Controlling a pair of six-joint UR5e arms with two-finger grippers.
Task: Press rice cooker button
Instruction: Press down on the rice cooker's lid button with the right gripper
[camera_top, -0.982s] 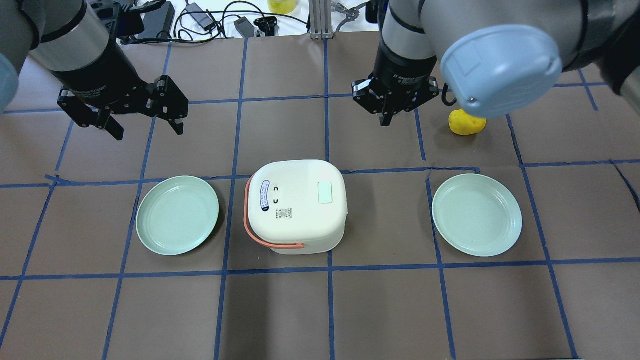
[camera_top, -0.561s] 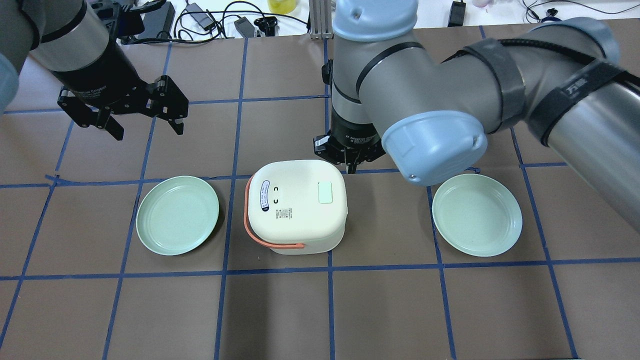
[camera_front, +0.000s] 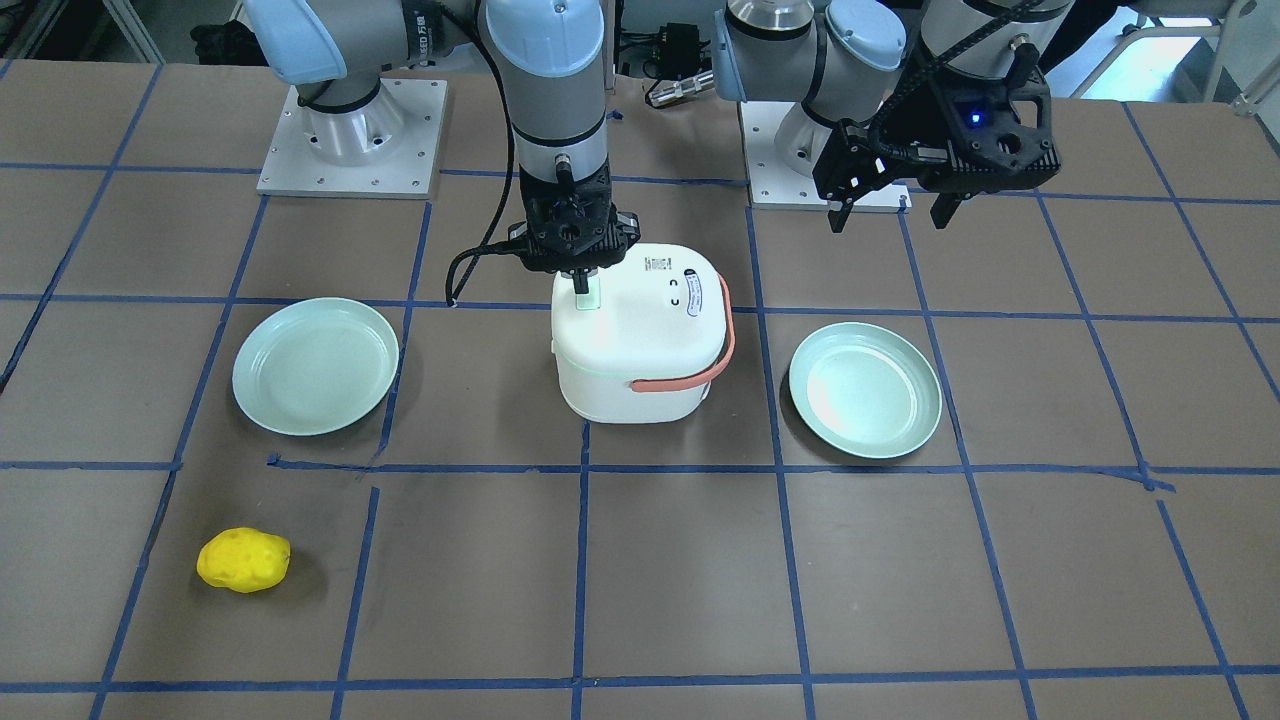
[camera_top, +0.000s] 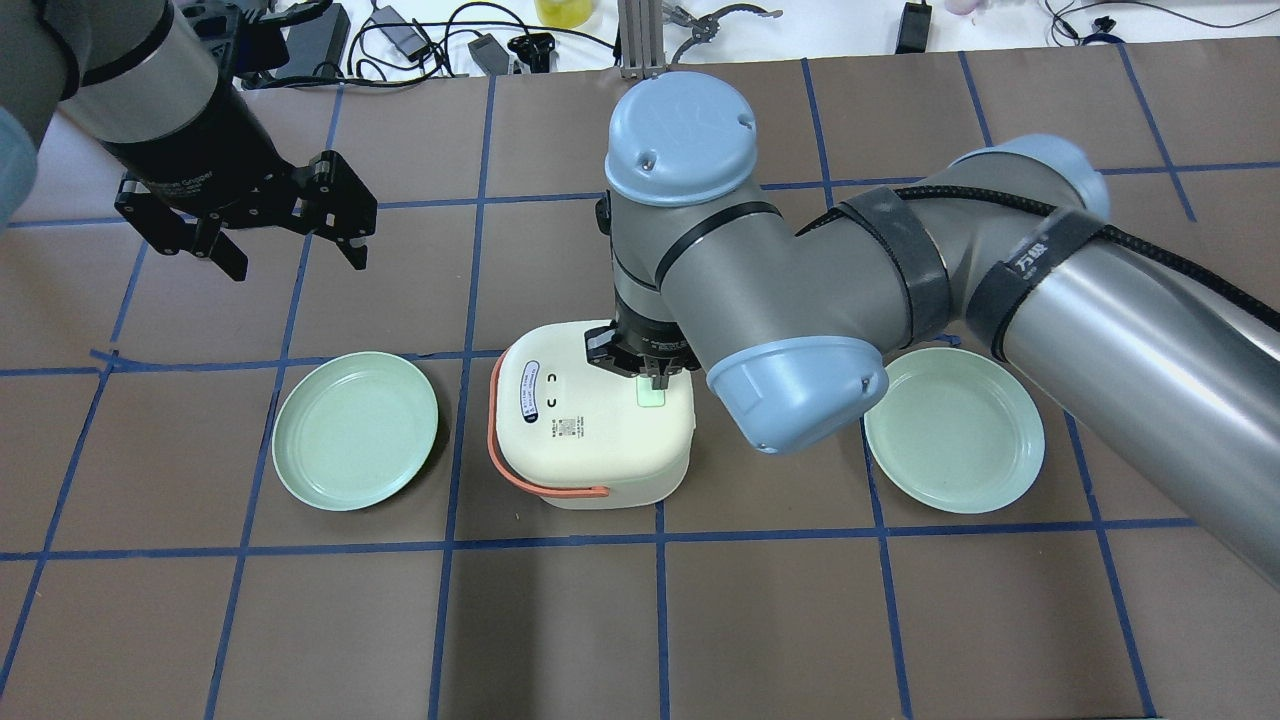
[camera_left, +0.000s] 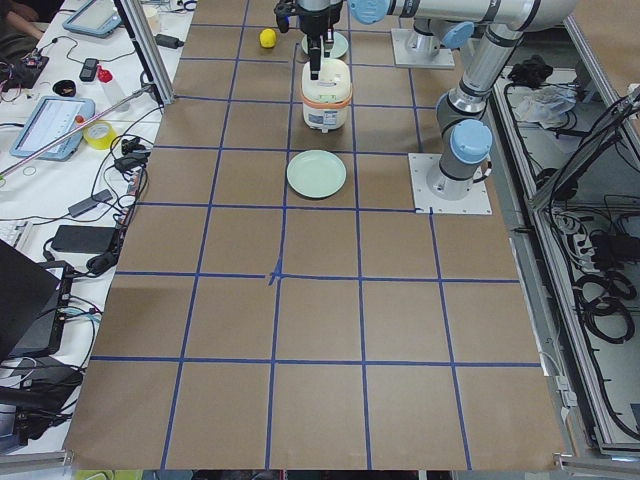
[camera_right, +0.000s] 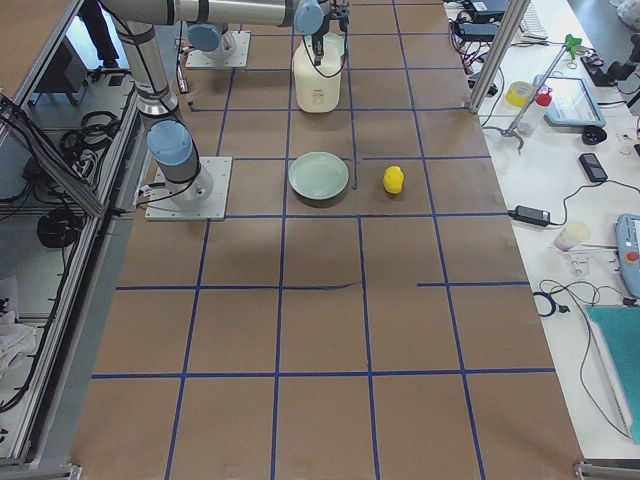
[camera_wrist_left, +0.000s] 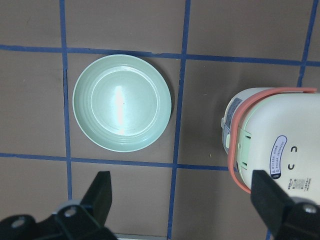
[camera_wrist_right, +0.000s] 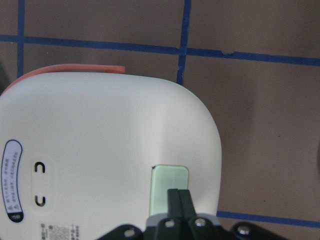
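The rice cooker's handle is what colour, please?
The handle is salmon orange; the front-facing view shows it best.

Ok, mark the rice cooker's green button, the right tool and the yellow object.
green button (camera_wrist_right: 162, 181), right wrist view, bare upper left of its face.
right tool (camera_wrist_right: 178, 193), right wrist view, between its shut fingertips.
yellow object (camera_front: 243, 560), front-facing view, middle of its top.

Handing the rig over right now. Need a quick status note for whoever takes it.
Right gripper: shut, fingertips at the edge of the green button on top of the rice cooker.
Left gripper: open, empty, in the air off to the side.
Done: gripper lined up on the button.
Left: the pictures don't show whether the press went in; check it, then lift off.
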